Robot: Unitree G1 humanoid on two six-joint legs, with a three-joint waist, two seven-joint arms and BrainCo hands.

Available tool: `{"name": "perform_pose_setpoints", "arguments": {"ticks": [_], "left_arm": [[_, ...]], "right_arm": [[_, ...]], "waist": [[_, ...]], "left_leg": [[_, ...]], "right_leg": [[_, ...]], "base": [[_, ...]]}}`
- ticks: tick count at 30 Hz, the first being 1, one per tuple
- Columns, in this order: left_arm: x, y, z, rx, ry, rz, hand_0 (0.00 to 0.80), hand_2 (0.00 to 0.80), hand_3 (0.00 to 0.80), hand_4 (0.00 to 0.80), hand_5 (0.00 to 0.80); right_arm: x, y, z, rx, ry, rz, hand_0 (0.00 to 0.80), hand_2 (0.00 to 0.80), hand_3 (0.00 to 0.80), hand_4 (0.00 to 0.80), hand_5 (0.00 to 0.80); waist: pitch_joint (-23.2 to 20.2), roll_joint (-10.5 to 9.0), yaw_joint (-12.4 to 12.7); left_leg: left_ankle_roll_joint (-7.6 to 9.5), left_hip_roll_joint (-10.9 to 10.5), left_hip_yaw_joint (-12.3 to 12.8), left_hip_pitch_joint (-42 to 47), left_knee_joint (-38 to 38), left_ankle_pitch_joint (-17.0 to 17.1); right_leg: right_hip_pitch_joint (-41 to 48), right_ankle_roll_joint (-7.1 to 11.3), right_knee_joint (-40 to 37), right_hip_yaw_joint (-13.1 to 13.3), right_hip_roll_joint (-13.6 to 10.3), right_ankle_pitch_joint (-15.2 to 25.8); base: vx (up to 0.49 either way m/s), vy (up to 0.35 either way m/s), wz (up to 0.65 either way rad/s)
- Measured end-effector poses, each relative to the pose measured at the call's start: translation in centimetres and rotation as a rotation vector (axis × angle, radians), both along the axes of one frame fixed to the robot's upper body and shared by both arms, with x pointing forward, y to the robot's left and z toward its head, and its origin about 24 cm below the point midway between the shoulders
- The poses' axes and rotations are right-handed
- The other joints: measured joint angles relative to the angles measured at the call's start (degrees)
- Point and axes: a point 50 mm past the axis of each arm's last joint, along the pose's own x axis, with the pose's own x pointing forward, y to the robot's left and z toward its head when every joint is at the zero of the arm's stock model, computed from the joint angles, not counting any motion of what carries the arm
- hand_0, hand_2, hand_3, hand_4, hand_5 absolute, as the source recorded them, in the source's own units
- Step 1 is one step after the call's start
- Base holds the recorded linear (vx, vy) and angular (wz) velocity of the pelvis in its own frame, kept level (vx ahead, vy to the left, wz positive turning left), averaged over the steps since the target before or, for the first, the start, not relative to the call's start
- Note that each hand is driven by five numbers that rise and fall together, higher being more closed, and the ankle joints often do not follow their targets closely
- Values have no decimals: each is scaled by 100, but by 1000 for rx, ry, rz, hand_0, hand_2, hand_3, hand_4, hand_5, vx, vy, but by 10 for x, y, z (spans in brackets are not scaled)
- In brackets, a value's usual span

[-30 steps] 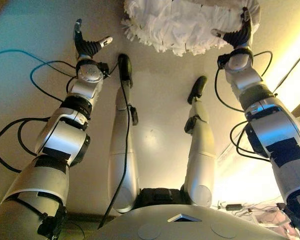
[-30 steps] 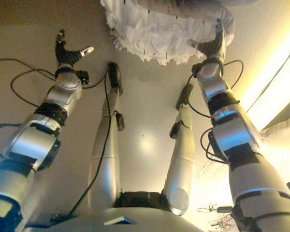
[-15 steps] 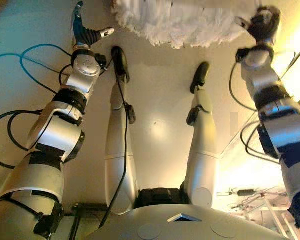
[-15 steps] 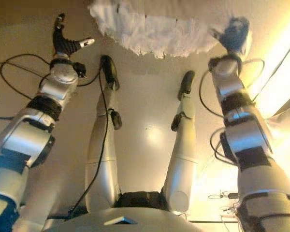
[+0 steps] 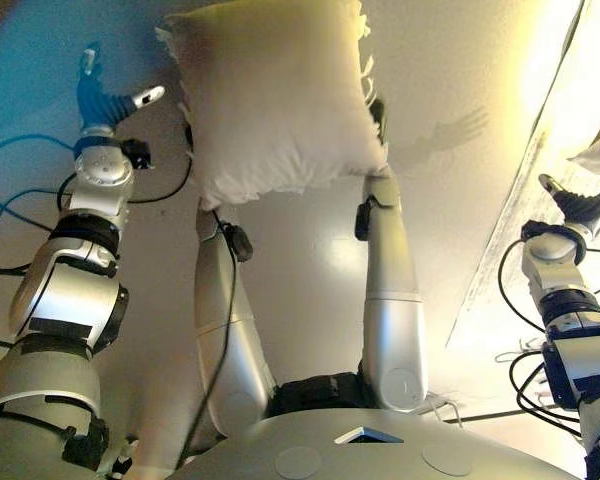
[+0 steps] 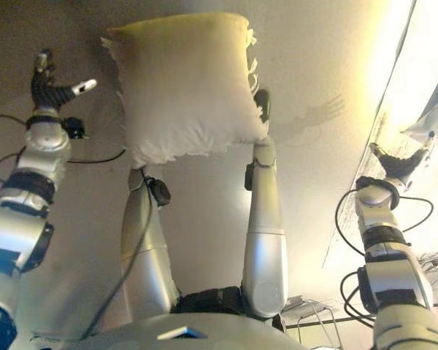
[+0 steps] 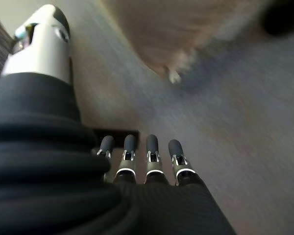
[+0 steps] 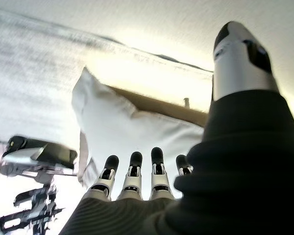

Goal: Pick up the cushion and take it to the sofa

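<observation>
The cream cushion with fringed edges shows in the upper middle of the eye views, between my two arms, and neither hand touches it. I cannot tell whether it lies on the floor or is in the air. My left hand is open to its left, a little apart from it. In the left wrist view the fingers are straight and the cushion is a blur beyond them. My right hand is open far out to the right and empty, its fingers straight in its wrist view.
Beige floor lies all around. A bright, pale edge runs diagonally along the right side. Another white cushion lies past my right hand, and it shows at the right edge of the eye views. A wire-frame object stands at the lower right.
My right hand was at the cushion's right edge. It has let go and swung far to the right. The cushion now sits lower in the view, free between the arms. The view has shifted.
</observation>
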Motion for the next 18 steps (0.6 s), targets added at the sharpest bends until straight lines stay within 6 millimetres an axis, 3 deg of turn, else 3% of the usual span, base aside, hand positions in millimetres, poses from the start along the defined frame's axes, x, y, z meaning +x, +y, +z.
{"name": "perform_pose_setpoints", "arguments": {"ticks": [7,14,16,18], "left_arm": [[2,-6,-1,-10,3,-23,0,0,0,0,0],[1,-6,-9,-15,27,-45,0,0,0,0,0],[1,-4,-17,-88,92,-62,0,0,0,0,0],[-2,2,-43,-269,237,-65,0,0,0,0,0]], "right_arm": [[9,4,13,-26,-68,49,0,0,0,0,0],[13,7,12,-27,-37,100,0,0,0,0,0],[13,6,7,3,-1,139,0,0,0,0,0],[16,9,2,65,45,262,0,0,0,0,0]], "waist": [[10,211,89],[9,228,171],[9,228,178],[9,228,174]], "left_leg": [[-42,-5,5,15,-76,44],[-34,-39,-31,23,-57,51],[-33,-40,-41,23,-56,52],[-34,-53,-60,21,-30,52]], "right_leg": [[-25,14,0,-4,-6,-17],[-52,23,172,-9,-66,-88],[-52,24,196,-9,-66,-89],[-62,14,254,-13,-56,-113]], "base": [[0,0,0],[8,-9,8],[-4,-20,1],[-19,-33,0]]}}
